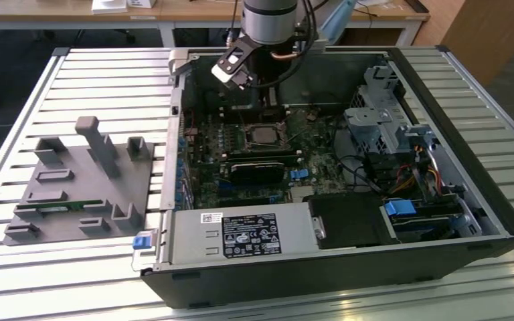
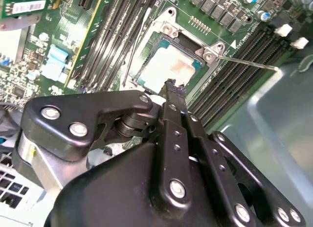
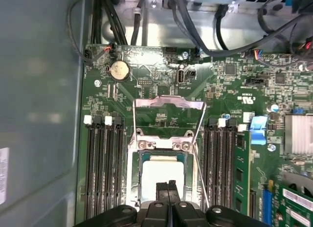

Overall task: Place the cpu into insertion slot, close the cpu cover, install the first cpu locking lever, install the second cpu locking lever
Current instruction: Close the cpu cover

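The cpu [image 3: 161, 174] [image 2: 164, 65], a flat chip with a silver-grey top, lies in the insertion slot [image 1: 262, 135] [image 3: 133, 173] on the green board. My gripper [image 3: 167, 186] [image 2: 171, 85] [image 1: 262, 110] hangs just over the chip, shut, with nothing between its black fingers. I cannot tell whether the tips touch the chip. The cpu cover [image 3: 168, 102], a thin silvery frame, stands raised open on the side of the slot away from my fingers. A thin wire locking lever [image 2: 244, 62] [image 3: 200, 173] angles out from a corner of the slot, unlatched.
The board sits deep in an open computer case [image 1: 471, 140] on a slatted table. Black memory slots [image 3: 102, 173] flank the slot on both sides. Cables [image 3: 195, 21] and a drive cage [image 1: 382, 120] crowd the exterior view's right. A grey fixture [image 1: 78, 180] stands at its left.
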Controlling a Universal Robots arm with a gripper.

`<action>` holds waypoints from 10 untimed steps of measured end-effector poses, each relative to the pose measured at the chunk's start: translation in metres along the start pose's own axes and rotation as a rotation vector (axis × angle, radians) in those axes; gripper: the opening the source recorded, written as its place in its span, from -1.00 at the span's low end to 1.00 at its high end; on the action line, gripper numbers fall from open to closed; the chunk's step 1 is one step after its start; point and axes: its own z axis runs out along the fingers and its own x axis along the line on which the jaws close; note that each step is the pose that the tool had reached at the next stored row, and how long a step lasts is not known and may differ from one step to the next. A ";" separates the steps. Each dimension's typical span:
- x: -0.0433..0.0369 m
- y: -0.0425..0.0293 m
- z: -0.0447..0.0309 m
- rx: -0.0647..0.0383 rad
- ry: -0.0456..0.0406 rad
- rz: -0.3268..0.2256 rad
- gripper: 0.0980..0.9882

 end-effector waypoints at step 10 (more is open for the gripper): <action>-0.0036 0.0003 -0.0071 0.000 0.0000 0.000 -0.98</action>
